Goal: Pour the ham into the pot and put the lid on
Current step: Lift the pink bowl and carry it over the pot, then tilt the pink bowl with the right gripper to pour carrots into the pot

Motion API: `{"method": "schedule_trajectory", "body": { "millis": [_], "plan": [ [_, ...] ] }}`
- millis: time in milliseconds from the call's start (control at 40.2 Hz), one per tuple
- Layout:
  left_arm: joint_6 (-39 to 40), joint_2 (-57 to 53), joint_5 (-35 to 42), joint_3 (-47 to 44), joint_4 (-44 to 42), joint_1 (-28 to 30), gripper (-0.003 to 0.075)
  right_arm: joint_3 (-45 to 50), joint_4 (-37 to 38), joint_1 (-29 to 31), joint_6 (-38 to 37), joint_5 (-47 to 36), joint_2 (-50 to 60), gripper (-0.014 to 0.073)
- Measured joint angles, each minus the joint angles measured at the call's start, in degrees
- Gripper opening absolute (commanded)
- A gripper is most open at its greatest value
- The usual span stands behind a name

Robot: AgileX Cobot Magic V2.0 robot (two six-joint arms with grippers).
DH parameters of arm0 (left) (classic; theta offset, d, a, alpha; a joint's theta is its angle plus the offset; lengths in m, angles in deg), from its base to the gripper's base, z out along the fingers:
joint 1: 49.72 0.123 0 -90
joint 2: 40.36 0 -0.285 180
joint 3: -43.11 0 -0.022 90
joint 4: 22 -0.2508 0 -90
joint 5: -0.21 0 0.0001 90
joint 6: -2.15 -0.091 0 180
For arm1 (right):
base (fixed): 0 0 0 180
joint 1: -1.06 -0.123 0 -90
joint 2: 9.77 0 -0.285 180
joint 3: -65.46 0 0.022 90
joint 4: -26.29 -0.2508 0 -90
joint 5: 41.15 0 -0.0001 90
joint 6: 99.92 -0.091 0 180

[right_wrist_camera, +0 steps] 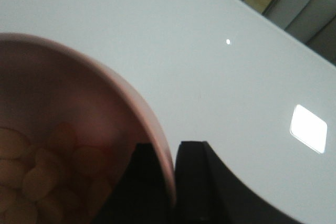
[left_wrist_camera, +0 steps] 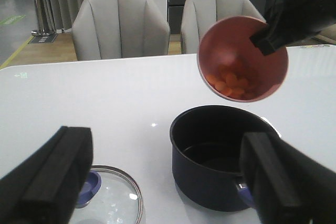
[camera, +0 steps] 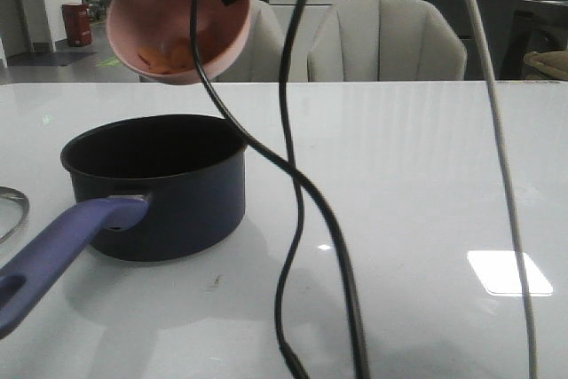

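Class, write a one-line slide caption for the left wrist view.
Tilted pink bowl of ham held above the empty pot; lid on the table.

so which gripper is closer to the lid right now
Left. The left gripper, open, is still well short of the lid on the table; the right gripper holds the pink bowl over the pot.

A dark navy pot (camera: 155, 185) with a black, empty interior stands upright on the left of the white bench (camera: 399, 184), its long purple-blue handle (camera: 62, 250) reaching toward the near left edge. Above and just behind it, thin orange-pink ham (left_wrist_camera: 231, 83) slices lie heaped against the lower wall of a steeply tilted pink bowl (camera: 180, 26). The glass lid (left_wrist_camera: 113, 195), metal-rimmed with a blue-purple knob, rests flat on the bench left of the pot.
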Motion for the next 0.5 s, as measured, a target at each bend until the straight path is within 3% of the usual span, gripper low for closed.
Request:
{"method": "schedule_trajectory", "body": {
  "millis": [249, 498],
  "plan": [
    [0.00, 0.00, 0.00, 0.00, 0.00, 0.00, 0.0604, 7.31, 20.07, 0.00, -22.93, -15.00, 0.00, 0.0137],
    [0.00, 0.00, 0.00, 0.00, 0.00, 0.00, 0.0604, 13.80, 52.66, 0.00, -58.50, -18.11, -0.05, 0.0137]
  ]
}}
